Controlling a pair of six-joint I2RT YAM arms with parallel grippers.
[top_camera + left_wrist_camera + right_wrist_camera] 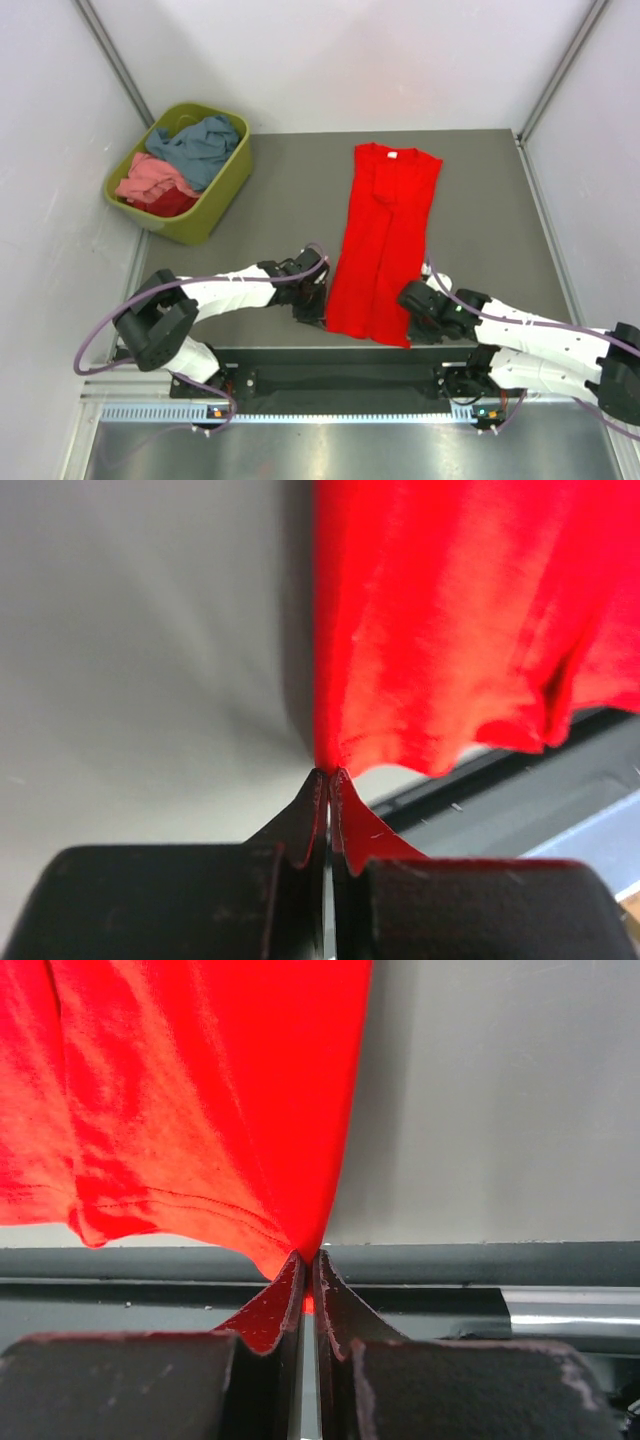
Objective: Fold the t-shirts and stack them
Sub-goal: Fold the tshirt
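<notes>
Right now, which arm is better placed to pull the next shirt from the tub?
Left, probably. The tub sits far left, nearer the left claw; the right claw is beyond the red shirt.

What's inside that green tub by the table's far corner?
Crumpled clothes: a blue-grey shirt lies on top, a salmon pink shirt beside it, and a darker red shirt partly under the pink. Anything beneath them, and the tub bottom, is covered.

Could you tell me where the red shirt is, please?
In the top view the red shirt lies on the table, right of the tub, near corners pinched by the left claw and right claw.
</notes>
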